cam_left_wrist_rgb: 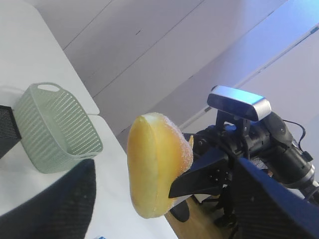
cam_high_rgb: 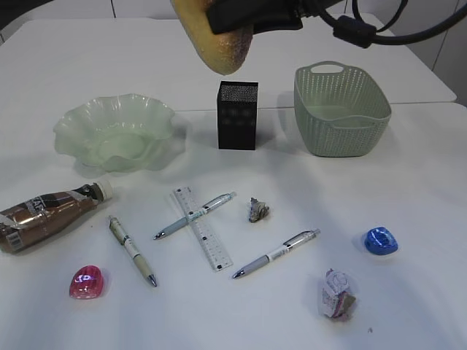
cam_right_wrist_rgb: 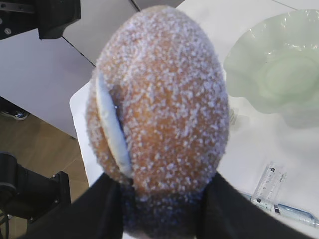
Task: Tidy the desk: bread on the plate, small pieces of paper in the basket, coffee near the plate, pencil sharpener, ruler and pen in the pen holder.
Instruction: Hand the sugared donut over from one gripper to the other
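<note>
Bread [cam_high_rgb: 219, 44] held aloft in the right claw [cam_right_wrist_rgb: 159, 199], higher than the pen holder [cam_high_rgb: 238, 115]. Likely light, soft, crumbly-crusted: grip mid-body, gently. Left claw [cam_left_wrist_rgb: 164, 219] spread wide, empty.

Behind the work area stands a wall of pale grey panels [cam_left_wrist_rgb: 164, 55] divided by thin dark seams; the same panelling shows as a narrow band along the top edge of the exterior view. Below the table edge lies a wooden floor [cam_right_wrist_rgb: 45, 149] of brown planks. A dark object with a light rim [cam_right_wrist_rgb: 11, 113] rests on it, cut off by the frame.
</note>
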Robot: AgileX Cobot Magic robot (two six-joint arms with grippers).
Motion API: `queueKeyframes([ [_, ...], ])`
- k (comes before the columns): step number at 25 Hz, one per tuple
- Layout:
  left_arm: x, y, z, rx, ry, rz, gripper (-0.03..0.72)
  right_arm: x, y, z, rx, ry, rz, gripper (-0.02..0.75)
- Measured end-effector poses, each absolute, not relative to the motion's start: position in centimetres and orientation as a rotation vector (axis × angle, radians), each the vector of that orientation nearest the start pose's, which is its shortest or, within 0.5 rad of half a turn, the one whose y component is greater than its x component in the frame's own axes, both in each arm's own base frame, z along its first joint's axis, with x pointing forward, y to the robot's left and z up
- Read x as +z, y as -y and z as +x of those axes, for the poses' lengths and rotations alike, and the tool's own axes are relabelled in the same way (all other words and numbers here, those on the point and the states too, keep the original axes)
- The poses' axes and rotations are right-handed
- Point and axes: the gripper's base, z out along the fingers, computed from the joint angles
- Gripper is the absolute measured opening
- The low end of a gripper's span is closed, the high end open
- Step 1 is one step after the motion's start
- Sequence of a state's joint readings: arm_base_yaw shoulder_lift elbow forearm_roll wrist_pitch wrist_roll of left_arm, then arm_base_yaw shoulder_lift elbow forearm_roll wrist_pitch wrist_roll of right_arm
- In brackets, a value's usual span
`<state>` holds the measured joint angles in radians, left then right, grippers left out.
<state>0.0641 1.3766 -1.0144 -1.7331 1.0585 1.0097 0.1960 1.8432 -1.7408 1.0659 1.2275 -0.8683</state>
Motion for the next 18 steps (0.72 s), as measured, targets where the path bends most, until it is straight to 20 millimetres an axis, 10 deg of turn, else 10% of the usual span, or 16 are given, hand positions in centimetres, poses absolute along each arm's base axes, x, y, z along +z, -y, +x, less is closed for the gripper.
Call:
queueKeyframes([
  [9, 37.5, 9.4, 29.4, -1.394, -1.742, 0.141, 0.605, 36.1, -15.0, 37.2, 1.131, -2.069, -0.934, 0.299],
  [18, 35.0, 14.1, 32.2, -1.416, -1.840, 0.155, 0.604, 36.1, -15.0, 37.2, 1.133, -2.068, -0.933, 0.299],
])
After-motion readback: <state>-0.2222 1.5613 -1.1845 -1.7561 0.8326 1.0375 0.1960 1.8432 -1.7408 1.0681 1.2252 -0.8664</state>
